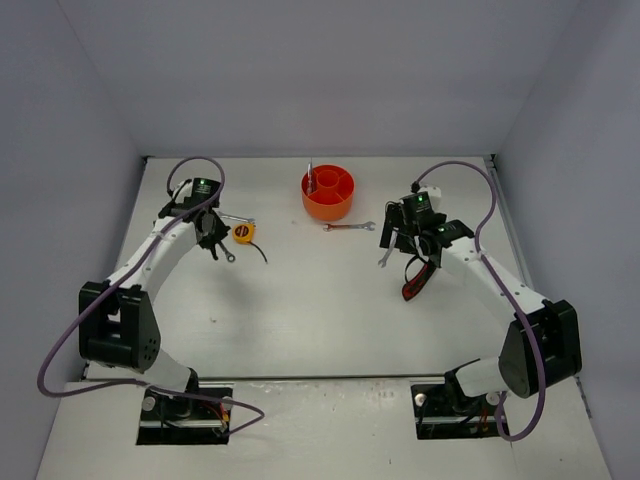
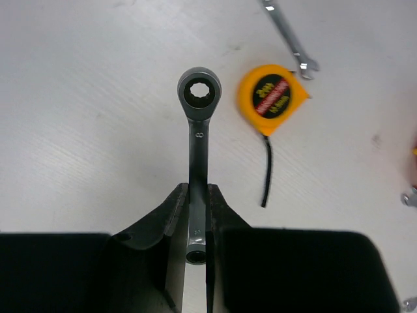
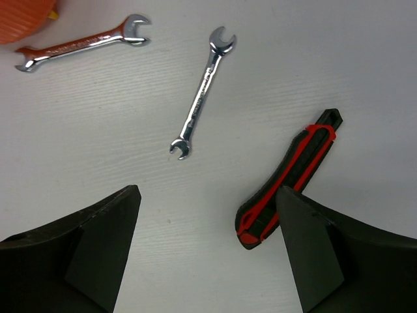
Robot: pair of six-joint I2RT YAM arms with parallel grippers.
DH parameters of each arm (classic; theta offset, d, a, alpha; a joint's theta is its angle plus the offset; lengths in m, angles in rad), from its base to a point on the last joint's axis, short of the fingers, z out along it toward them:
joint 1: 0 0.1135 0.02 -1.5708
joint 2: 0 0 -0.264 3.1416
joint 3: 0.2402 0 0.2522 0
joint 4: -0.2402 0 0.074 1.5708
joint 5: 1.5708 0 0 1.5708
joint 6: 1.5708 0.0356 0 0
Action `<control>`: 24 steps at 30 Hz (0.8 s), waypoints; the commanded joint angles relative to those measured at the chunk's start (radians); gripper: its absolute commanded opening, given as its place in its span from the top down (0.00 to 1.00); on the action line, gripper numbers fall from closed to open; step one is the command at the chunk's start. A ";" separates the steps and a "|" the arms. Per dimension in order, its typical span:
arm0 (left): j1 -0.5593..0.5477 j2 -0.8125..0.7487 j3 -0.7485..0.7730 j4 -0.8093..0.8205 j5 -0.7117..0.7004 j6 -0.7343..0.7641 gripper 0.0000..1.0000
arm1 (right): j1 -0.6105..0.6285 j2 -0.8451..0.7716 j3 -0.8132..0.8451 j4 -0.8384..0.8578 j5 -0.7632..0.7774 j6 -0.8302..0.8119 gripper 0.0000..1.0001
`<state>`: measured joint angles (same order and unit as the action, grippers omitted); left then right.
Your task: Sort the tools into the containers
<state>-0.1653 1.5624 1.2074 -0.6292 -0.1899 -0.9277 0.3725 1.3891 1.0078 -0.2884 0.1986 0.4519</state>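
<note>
My left gripper [image 1: 214,240] [image 2: 197,215] is shut on the shaft of a silver ring wrench [image 2: 199,124], held clear of the table. The yellow-black tape measure [image 2: 270,98] [image 1: 242,233] lies right beside it, with a second wrench [image 2: 290,39] [image 1: 237,218] behind. My right gripper [image 1: 405,240] [image 3: 208,202] is open and empty above the table. The red-black utility knife [image 3: 290,179] [image 1: 415,280] lies by its right finger. Two wrenches [image 3: 202,91] [image 3: 81,44] lie ahead of it. The orange tub [image 1: 328,193] stands at the back centre, with a silver wrench in its left compartment.
Grey walls enclose the table on three sides. The tape measure's black strap [image 2: 266,173] trails toward me. A corner of the tub [image 3: 23,16] shows at the top left of the right wrist view. Bare table lies between the two arms.
</note>
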 commanded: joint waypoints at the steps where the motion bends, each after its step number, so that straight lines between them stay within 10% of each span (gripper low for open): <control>1: -0.090 -0.093 0.051 0.111 -0.042 0.208 1.00 | -0.003 -0.048 0.095 0.050 -0.107 -0.022 0.18; 10: -0.249 -0.164 0.014 0.428 0.305 0.583 1.00 | 0.002 -0.097 0.217 0.102 -0.352 -0.091 0.24; 24: -0.432 -0.154 0.135 0.442 0.514 0.676 1.00 | 0.036 -0.039 0.304 0.250 -0.498 -0.011 0.26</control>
<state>-0.5589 1.4475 1.2524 -0.2758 0.2587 -0.2904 0.3896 1.3270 1.2672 -0.1538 -0.2294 0.4138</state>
